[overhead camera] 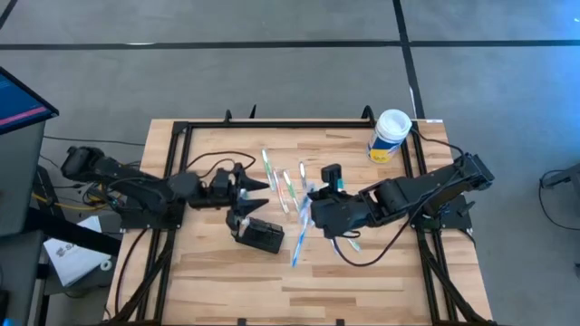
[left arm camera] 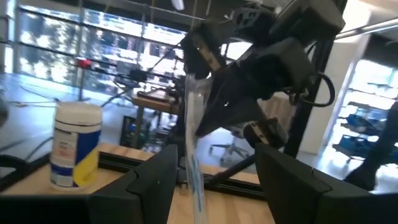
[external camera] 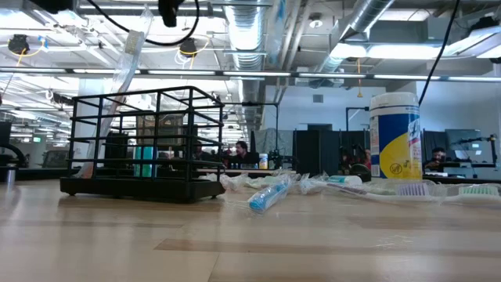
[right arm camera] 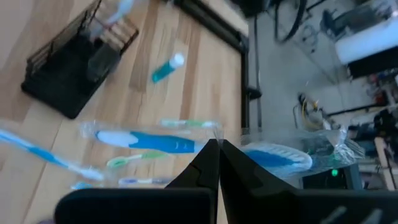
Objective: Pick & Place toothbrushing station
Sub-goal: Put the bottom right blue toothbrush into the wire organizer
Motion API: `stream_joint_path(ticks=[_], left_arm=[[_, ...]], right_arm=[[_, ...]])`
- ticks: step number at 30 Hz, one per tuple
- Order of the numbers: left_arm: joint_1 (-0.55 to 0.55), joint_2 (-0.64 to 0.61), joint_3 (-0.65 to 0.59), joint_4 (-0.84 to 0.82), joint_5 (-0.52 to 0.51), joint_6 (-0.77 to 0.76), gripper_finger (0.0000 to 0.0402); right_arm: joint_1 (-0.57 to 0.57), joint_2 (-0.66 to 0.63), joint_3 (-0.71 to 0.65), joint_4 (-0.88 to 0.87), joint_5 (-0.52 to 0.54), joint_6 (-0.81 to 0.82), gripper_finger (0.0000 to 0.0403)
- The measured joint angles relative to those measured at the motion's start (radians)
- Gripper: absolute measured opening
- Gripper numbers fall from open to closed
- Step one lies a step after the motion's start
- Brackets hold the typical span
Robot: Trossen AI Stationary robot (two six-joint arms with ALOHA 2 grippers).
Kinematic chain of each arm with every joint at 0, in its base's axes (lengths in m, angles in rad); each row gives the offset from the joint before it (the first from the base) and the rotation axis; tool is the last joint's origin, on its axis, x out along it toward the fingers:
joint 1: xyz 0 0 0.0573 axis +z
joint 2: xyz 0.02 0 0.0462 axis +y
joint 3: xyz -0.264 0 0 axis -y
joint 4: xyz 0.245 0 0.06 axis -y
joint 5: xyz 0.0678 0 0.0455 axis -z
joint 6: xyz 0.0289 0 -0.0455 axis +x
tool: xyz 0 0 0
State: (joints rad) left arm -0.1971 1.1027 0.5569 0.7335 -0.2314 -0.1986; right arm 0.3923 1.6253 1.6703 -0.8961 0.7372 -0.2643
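The toothbrushing station (overhead camera: 260,235), a black wire rack, sits mid-tabletop (overhead camera: 217,281); likely light and rigid, best gripped by a top bar. Left gripper (overhead camera: 256,201) hovers beside it, jaws apart; right gripper (overhead camera: 308,204) pinches a wrapped toothbrush (overhead camera: 300,234).

Reaching in from opposite table edges toward mid-table: left gripper (overhead camera: 246,201) with fingers spread apart, right gripper (overhead camera: 308,210) with fingers pinched together, raised above the tabletop.

An open-plan industrial lab: exposed silver ceiling ducts (external camera: 250,31), long strip lights (external camera: 235,74), dark computer monitors (external camera: 313,149) behind the pale wooden bench (external camera: 235,243).
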Motion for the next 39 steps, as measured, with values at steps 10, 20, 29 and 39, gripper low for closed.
stream_joint_path(ticks=[10,20,29,39], left_arm=[[0.11,0.182,0.119,0.0,0.261,-0.077,0.021],[0.128,0.345,0.246,-0.004,0.292,-0.074,0.021],[0.153,0.369,0.274,0.0,0.292,-0.071,0.0195],[0.16,0.371,0.273,-0.004,0.293,-0.068,0.0057]], right_arm=[[-0.007,0.0,0.009,0.091,0.001,-0.087,0.0],[0.0,0.0,0.009,0.088,-0.003,-0.082,0.0],[-0.001,0.0,0.009,0.089,-0.003,-0.076,0.0],[-0.001,0.0,0.009,0.089,-0.004,-0.075,0.0]])
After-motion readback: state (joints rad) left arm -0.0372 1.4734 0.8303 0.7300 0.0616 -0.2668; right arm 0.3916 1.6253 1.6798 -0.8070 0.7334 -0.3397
